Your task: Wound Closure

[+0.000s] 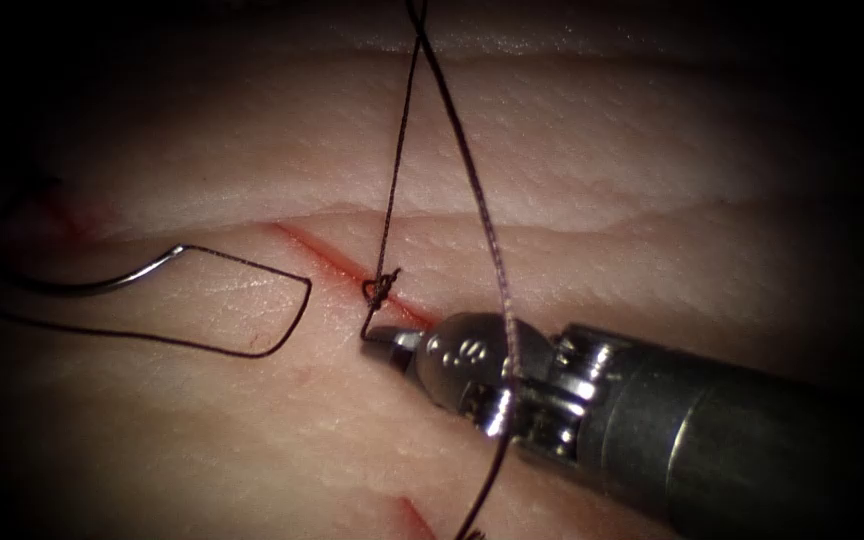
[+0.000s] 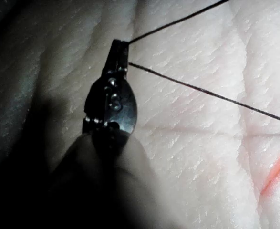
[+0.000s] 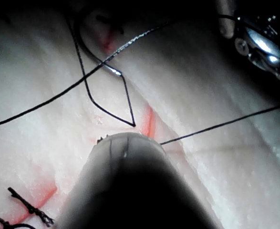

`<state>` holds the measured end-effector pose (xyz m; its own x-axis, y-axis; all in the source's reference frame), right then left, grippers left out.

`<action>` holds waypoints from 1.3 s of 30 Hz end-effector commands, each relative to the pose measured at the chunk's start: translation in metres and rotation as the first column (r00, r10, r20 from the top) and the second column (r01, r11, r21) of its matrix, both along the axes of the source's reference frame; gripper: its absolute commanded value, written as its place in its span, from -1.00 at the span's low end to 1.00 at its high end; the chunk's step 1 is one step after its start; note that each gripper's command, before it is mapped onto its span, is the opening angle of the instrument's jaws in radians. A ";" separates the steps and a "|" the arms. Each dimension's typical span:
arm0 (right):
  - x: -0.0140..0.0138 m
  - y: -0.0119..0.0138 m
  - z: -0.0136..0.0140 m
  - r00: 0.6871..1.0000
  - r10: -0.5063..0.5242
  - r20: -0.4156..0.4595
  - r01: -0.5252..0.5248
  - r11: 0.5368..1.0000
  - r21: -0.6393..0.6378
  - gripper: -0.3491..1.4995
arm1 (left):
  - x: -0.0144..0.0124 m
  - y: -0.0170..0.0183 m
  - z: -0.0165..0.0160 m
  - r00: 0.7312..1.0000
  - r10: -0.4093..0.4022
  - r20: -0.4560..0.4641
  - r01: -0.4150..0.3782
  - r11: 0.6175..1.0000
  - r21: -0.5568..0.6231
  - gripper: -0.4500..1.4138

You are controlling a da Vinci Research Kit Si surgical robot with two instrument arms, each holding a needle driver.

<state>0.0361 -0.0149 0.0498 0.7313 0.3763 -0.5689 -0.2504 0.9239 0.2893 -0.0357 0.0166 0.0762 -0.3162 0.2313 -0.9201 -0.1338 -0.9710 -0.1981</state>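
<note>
Currently the right tool (image 1: pixel 380 336) grips the thread (image 1: pixel 389 200) just below the knot (image 1: pixel 382 288), the left tool (image 2: pixel 118 49) clamps another strand, the needle (image 1: pixel 102 283) lies free well left; overpull risks snapping.

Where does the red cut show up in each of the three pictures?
Endoscope view: cut runs slantwise to the knot; needle lies free on tissue left of it; right tool shut on thread.
Left wrist view: cut beyond the left tool, shut on thread.
Right wrist view: cut just past the right tool.
Shared landmark: the thread.

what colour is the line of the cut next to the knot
Red, a thin red line along the cut beside the dark knot; the endoscope view shows it best.
</note>
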 end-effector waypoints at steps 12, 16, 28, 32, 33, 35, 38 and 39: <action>0.0014 -0.0016 0.0002 1.000 -0.006 -0.022 0.005 1.000 -0.026 -1.00 | -0.0010 0.0048 0.0024 0.995 -0.068 -0.069 0.063 0.995 -0.075 -1.00; 0.0014 -0.0021 0.0005 1.000 0.006 -0.015 -0.006 1.000 -0.029 -1.00 | -0.0015 0.0054 0.0032 0.993 -0.083 -0.086 0.077 0.994 -0.080 -1.00; 0.0020 -0.0067 0.0022 1.000 -0.013 0.003 0.013 1.000 -0.024 -1.00 | -0.0036 0.0048 0.0067 0.989 -0.075 -0.129 0.061 0.992 -0.107 -1.00; 0.0025 -0.0077 0.0022 1.000 -0.017 0.003 0.018 1.000 -0.025 -1.00 | -0.0030 0.0054 0.0068 0.989 -0.073 -0.128 0.060 0.992 -0.109 -1.00; 0.0026 -0.0075 0.0021 1.000 -0.018 0.005 0.018 1.000 -0.021 -1.00 | -0.0030 0.0053 0.0068 0.989 -0.068 -0.130 0.054 0.993 -0.105 -1.00; 0.0026 -0.0074 0.0020 1.000 -0.016 0.002 0.016 1.000 -0.019 -1.00 | -0.0031 0.0051 0.0069 0.989 -0.064 -0.132 0.050 0.993 -0.105 -1.00; 0.0027 -0.0072 0.0019 1.000 -0.011 -0.001 0.011 1.000 -0.021 -1.00 | -0.0032 0.0045 0.0069 0.989 -0.060 -0.133 0.046 0.993 -0.107 -1.00; 0.0027 -0.0072 0.0019 1.000 -0.008 -0.003 0.008 1.000 -0.022 -1.00 | -0.0033 0.0043 0.0069 0.990 -0.058 -0.132 0.044 0.993 -0.107 -1.00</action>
<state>0.0380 -0.0224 0.0514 0.7328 0.3592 -0.5780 -0.2433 0.9315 0.2704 -0.0382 0.0202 0.0826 -0.4316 0.1587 -0.8880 -0.2019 -0.9764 -0.0763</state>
